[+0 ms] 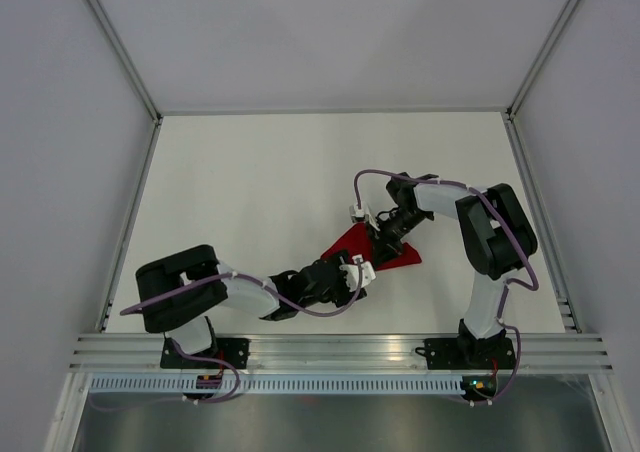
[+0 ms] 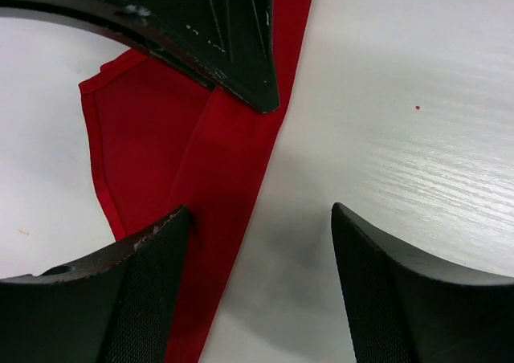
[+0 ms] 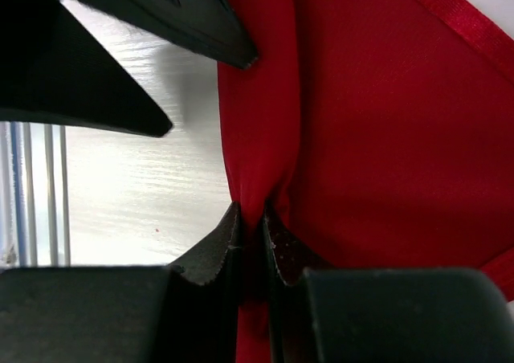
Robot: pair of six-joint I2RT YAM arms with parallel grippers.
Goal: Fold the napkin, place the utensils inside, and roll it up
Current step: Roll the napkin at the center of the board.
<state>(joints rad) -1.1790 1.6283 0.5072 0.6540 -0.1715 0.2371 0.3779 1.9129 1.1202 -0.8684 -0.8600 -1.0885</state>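
Note:
The red napkin lies folded and bunched on the white table between my two grippers. My right gripper is shut on a pinched fold of it; in the right wrist view the gripper has cloth squeezed between its jaws. My left gripper is open. In the left wrist view it straddles the napkin's long edge, with one finger over the cloth and the other over bare table. The right gripper's finger shows at the top of that view. No utensils are in view.
The white table is bounded by grey walls at the sides and back. An aluminium rail with the arm bases runs along the near edge. It also shows at the left of the right wrist view.

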